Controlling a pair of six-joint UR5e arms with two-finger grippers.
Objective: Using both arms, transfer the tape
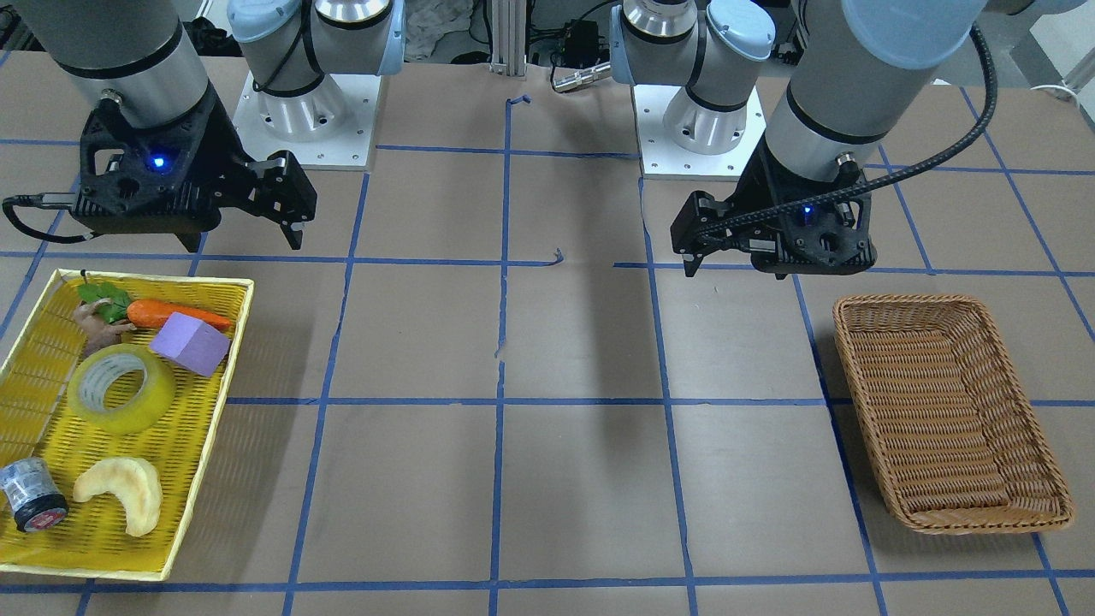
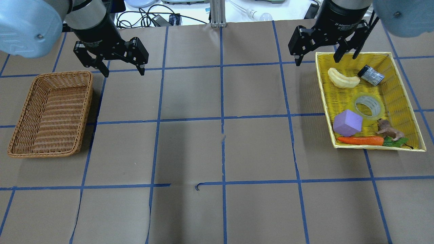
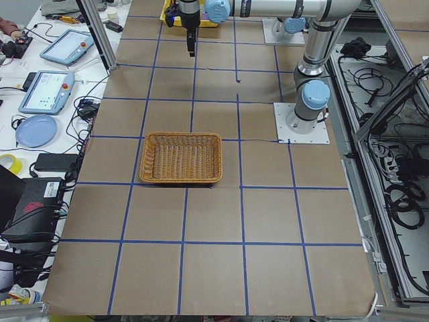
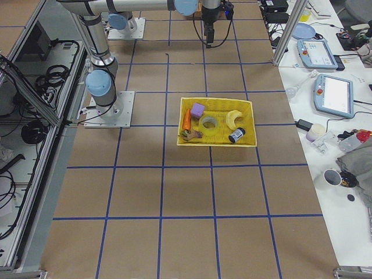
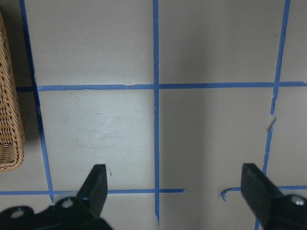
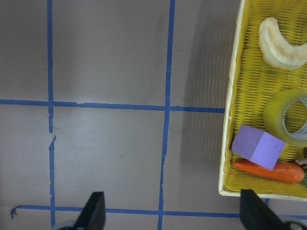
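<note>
Reaching for the tape [image 2: 370, 116] is a job for your right gripper [image 2: 318, 61], which is by far the nearer of the two. In the overhead view it hangs over the upper-left corner of the yellow tray [image 2: 398, 98], with the roll below it and to its right, near the middle of the tray.

The roll lies flat with its hole facing up, so its axis is vertical and a straight descent would meet the ring's wall from above. The right wrist view puts the tape [image 6: 273, 117] at the right edge of the frame, partly cut off and well off the line between the fingers. You will likely need to shift toward that side before lowering.

Watch the purple block [image 2: 347, 122]. It sits tight against the roll's lower-left side in the overhead view, though I cannot tell whether they touch. A finger coming down on that side may have little room. The crescent toy [image 2: 343, 78] and the grey cylinder [image 2: 371, 75] lie between the gripper and the roll, apart from it.

Both sets of jaws stand wide and hold nothing. Your left gripper [image 2: 124, 73] hovers at the upper left of the overhead view, just beside the top corner of the wicker basket [image 2: 51, 112], well apart from the tape. My judgement is that the pickup has not yet begun.
</note>
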